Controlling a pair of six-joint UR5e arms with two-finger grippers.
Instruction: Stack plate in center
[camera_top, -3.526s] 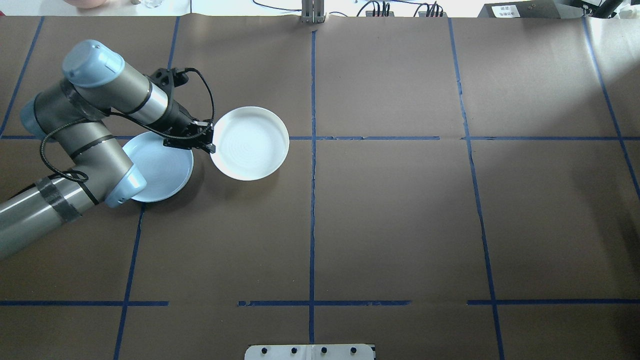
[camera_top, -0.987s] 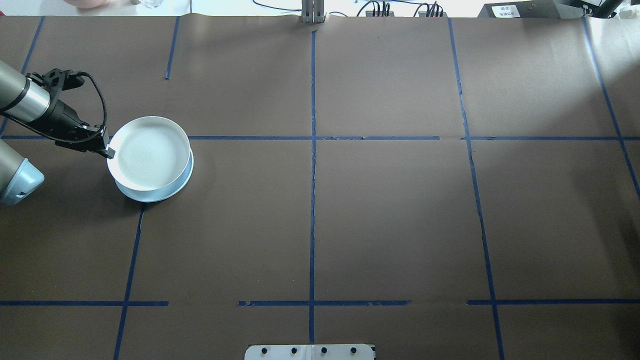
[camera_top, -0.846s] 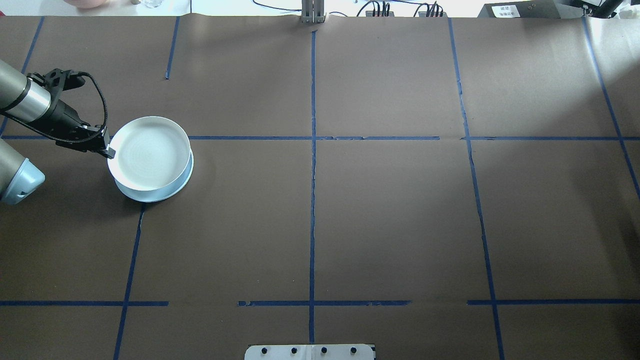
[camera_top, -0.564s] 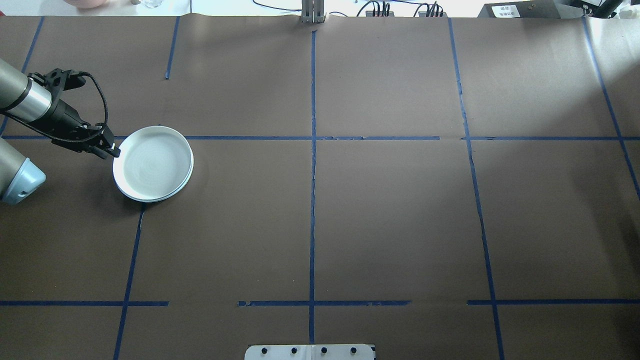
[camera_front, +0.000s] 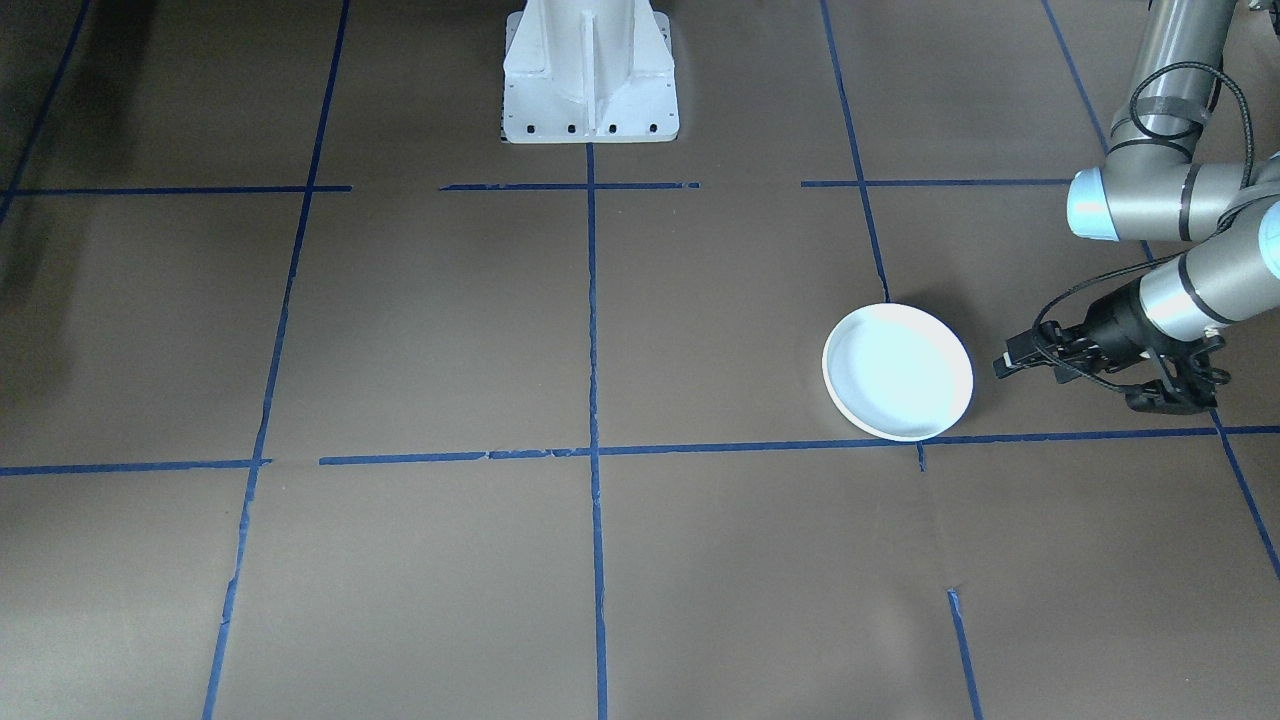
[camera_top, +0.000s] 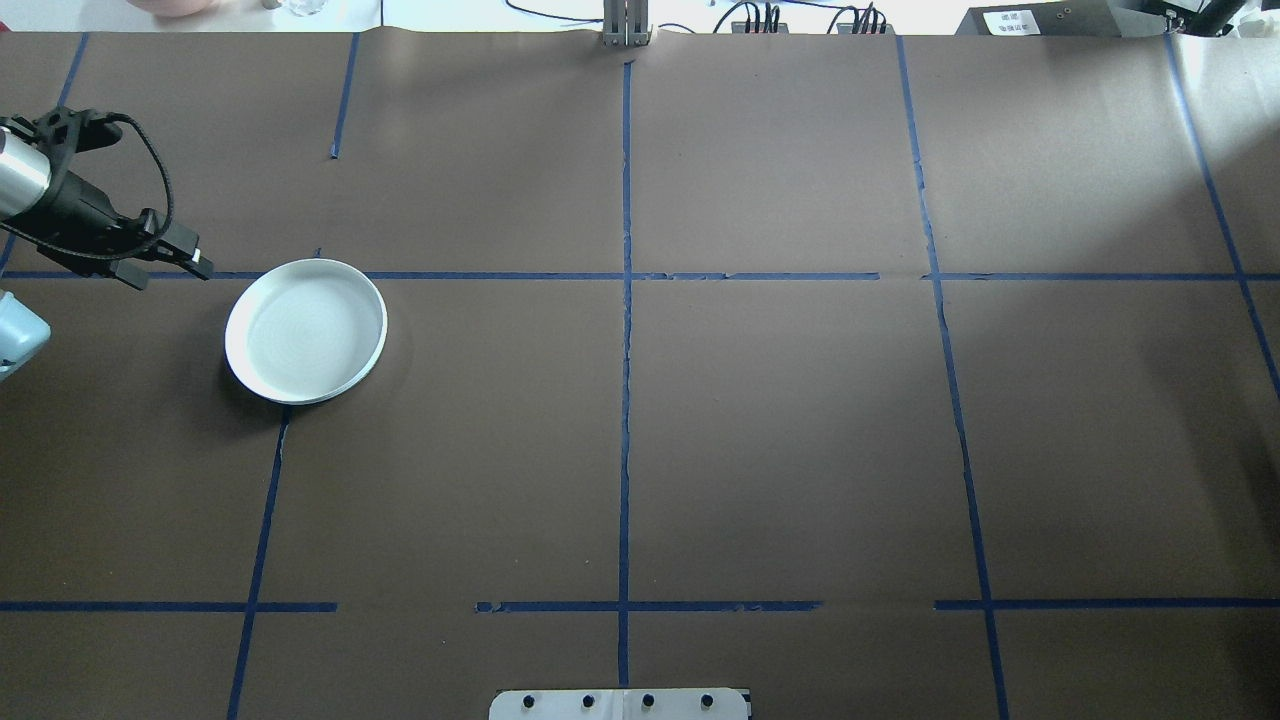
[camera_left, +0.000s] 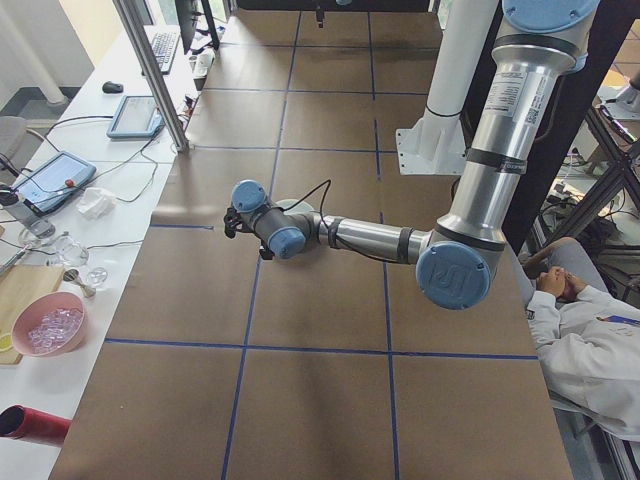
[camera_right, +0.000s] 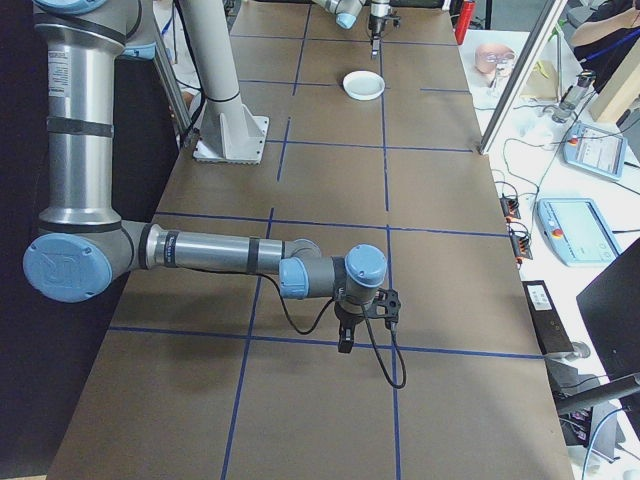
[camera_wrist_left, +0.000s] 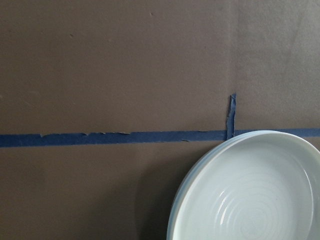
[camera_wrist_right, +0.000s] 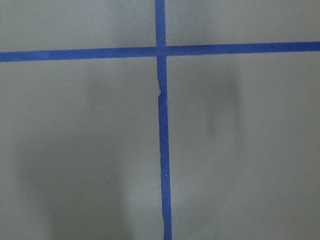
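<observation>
The left gripper holds nothing: its fingertips look slightly parted and they point toward the white plate, with a strip of bare brown paper between them and the rim. In the front-facing view this same gripper hangs just beside the plate, apart from it and a little above the table. A black cable loops over the wrist behind the fingers, and the silver forearm leaves the overhead view at its left edge. The white plate sits right way up on a second plate, of which only a thin pale rim shows under its edge in the left wrist view; the two rims are almost in line. The stack lies in the left part of the table, well away from the middle crossing of the blue tape lines; its far edge is just beside the long tape line, and a short tape stub ends near the rim. The right gripper shows clearly only in the view from the right end, where it points down over a tape line, low above the paper, near that end of the table and far from the stack; I cannot tell if it is open or closed. The right wrist view shows only brown paper and a tape crossing.
</observation>
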